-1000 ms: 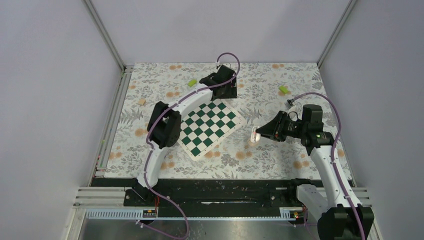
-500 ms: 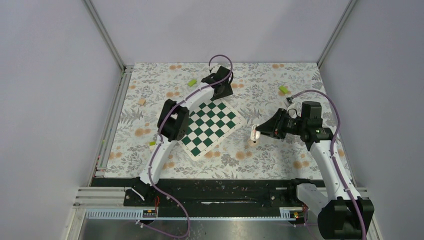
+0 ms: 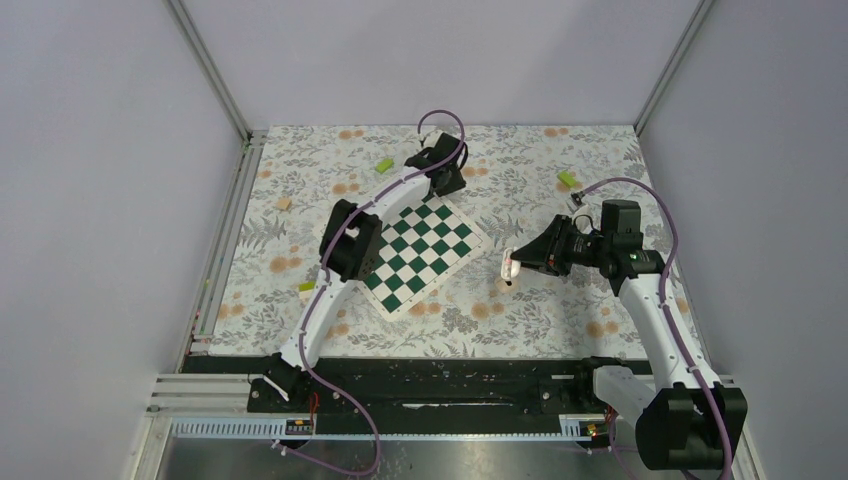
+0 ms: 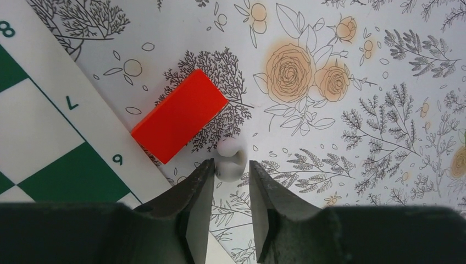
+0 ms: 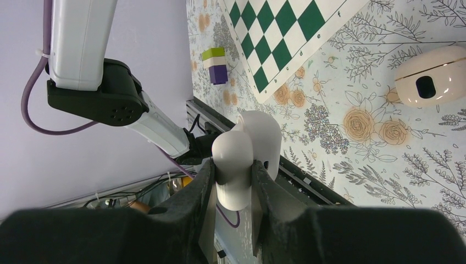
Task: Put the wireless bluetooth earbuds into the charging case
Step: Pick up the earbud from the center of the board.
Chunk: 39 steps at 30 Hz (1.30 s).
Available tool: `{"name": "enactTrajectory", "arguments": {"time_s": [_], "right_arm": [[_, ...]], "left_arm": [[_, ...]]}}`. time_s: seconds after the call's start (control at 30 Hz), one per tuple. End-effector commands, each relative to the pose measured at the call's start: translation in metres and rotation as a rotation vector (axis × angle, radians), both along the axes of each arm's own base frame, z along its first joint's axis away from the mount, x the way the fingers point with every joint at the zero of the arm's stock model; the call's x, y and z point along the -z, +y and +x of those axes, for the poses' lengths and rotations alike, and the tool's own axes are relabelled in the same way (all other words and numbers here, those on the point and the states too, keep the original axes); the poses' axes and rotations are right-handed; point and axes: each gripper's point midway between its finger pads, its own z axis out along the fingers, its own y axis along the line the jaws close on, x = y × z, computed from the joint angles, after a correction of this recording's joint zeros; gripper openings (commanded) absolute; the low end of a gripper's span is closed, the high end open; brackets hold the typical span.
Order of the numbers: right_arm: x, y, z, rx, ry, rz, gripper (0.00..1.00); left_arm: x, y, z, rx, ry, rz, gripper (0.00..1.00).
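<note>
In the gripping right pincer (image 5: pixel 231 165), the open charging case; left pincer (image 4: pixel 229 166) parted.

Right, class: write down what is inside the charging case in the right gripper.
The charging case is held open, and no earbud can be made out there. Its inside is turned away from the right wrist camera.

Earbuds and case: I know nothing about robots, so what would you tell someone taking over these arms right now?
Right gripper: shut on the open charging case, in the air.
Left gripper: open, fingers either side of the loose earbud, which lies on the cloth beside a red block.
Charging case: in the right gripper, the loose earbud outside it.
Done: charging case picked up.
Left: grasp the loose earbud, seat it.
</note>
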Motion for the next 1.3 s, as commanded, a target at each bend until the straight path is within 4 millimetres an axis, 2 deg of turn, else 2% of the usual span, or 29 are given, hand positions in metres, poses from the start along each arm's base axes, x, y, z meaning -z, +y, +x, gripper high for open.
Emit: {"name": "enactTrajectory", "arguments": {"time_s": [0.0,0.23,0.37,0.47,0.6,0.67,0.77,0.87,0.93,1.07,1.27], "right_arm": [[-0.021,0.002,0.004,-0.030,-0.074,0.017,0.00],[-0.022,0.002,0.003,-0.029,-0.077,0.017,0.00],[-0.023,0.002,0.002,-0.029,-0.079,0.020,0.00],[-0.025,0.003,0.000,-0.031,-0.082,0.024,0.00],[-0.028,0.003,-0.003,-0.029,-0.096,0.026,0.00],[-0.030,0.003,-0.005,-0.029,-0.102,0.028,0.00],[-0.031,0.003,-0.006,-0.030,-0.107,0.035,0.00],[-0.034,0.005,-0.009,-0.037,-0.112,0.050,0.00],[-0.037,0.005,-0.012,-0.039,-0.121,0.054,0.00],[-0.038,0.006,-0.017,-0.048,-0.121,0.066,0.00],[-0.040,0.006,-0.026,-0.046,-0.133,0.067,0.00]], "left_arm": [[-0.023,-0.010,0.004,0.002,-0.054,-0.048,0.28],[-0.021,-0.008,0.003,0.008,-0.055,-0.038,0.06],[-0.046,-0.008,-0.008,0.044,-0.067,-0.056,0.03],[-0.078,-0.006,-0.031,0.120,-0.088,-0.083,0.01],[-0.119,0.002,-0.088,0.317,-0.124,-0.126,0.01],[-0.120,0.011,-0.125,0.397,-0.098,-0.155,0.01],[-0.104,0.016,-0.188,0.532,-0.002,-0.258,0.01],[-0.087,0.024,-0.225,0.570,0.037,-0.324,0.01],[-0.079,0.030,-0.236,0.562,0.025,-0.329,0.01],[-0.069,0.033,-0.242,0.545,-0.016,-0.270,0.01],[-0.059,0.000,-0.276,0.654,0.013,-0.259,0.02]]}}
